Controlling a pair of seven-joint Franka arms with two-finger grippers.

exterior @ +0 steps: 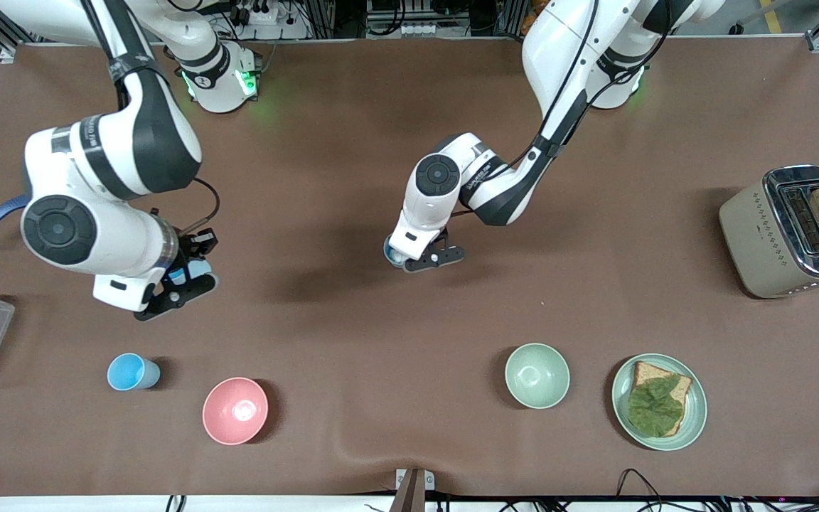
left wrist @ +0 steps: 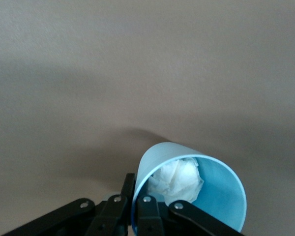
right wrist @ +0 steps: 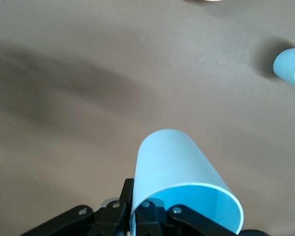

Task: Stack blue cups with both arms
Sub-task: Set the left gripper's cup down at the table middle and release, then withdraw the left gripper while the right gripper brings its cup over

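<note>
Brown surface (exterior: 352, 341), bearing all items.
Right hand (exterior: 180, 284), raised over the surface toward the right arm's end, pinching a blue cup (right wrist: 179, 179) by its rim.
Left hand (exterior: 429, 257), over mid-surface, pinching a cup with white wad inside (left wrist: 191, 184).
Third cup (exterior: 132, 372) standing beside pink bowl (exterior: 234, 410).

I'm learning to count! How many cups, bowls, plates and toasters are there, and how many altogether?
Cups: 3 (standing on the table, in the left gripper, in the right gripper)
Bowls: 2 (pink, green)
Plates: 1
Toasters: 1
Total: 7
</note>
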